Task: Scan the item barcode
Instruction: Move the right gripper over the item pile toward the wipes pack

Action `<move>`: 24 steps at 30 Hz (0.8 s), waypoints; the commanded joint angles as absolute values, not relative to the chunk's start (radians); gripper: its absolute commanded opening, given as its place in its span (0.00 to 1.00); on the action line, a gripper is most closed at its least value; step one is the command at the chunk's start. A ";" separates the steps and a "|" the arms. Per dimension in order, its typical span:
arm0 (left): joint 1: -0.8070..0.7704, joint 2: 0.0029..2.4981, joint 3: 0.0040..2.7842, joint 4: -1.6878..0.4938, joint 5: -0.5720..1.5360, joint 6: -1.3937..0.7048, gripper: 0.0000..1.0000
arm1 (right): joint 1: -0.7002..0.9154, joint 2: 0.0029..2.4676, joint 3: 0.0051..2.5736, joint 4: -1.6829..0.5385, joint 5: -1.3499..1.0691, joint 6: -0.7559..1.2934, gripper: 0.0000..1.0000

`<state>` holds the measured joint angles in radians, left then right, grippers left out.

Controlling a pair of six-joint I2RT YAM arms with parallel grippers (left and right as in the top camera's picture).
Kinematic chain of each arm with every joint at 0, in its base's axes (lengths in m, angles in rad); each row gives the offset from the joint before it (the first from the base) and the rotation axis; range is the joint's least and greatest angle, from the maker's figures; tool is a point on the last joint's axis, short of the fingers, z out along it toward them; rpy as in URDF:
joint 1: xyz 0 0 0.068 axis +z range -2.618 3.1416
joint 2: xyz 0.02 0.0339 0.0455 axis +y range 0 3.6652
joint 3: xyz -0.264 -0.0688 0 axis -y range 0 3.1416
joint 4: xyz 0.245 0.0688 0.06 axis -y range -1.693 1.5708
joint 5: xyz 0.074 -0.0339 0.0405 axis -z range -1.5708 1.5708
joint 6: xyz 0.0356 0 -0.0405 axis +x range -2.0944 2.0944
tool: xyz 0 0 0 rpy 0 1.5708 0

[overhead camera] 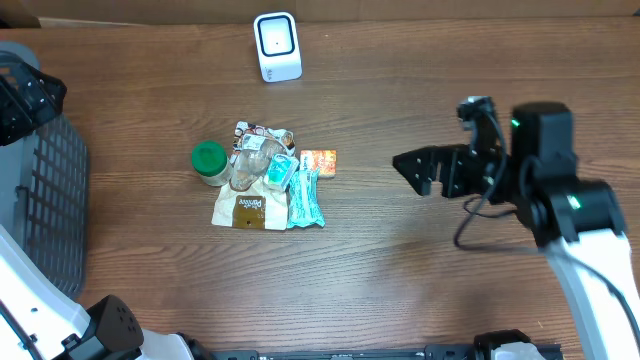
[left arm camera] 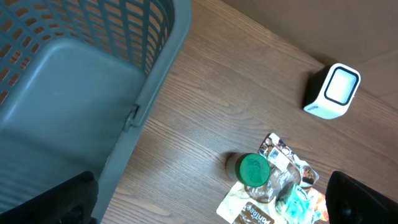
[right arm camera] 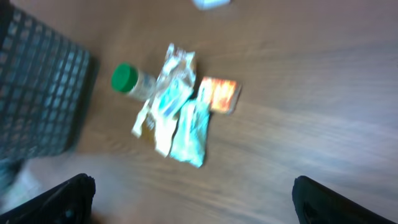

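Nothing is scanned yet, I think: my right hand (overhead camera: 412,170) and left hand (left arm camera: 211,202) both hang wide open and empty, and the pile of items (overhead camera: 265,180) lies on the desk (overhead camera: 450,290) well in front of the white scanner (overhead camera: 277,45), so picking one up and showing its barcode is left.

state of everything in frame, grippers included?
Left gripper: open, empty, by the basket.
Right gripper: open, empty, right of the packets.
Basket: empty where visible.
Scanner: upright, nothing in front of it.
Bottle: green cap on, against the packets.
Packets: heaped, overlapping, untouched.
Orange box: lying flat at the packets' right edge.
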<state>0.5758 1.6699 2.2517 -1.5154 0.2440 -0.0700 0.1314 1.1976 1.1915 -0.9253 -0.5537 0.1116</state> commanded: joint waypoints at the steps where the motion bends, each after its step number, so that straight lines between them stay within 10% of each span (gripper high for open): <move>1: 0.577 1.662 2.267 -1.515 0.252 -0.047 1.00 | 0.141 1.311 1.211 -0.909 -0.747 0.132 0.86; 8: 0.577 1.662 2.267 -1.515 0.252 -0.047 1.00 | 0.337 1.543 1.211 -0.844 -0.574 0.387 0.24; 24: 0.577 1.662 2.267 -1.515 0.252 -0.047 1.00 | 0.591 1.697 1.211 -0.660 -0.274 0.707 0.04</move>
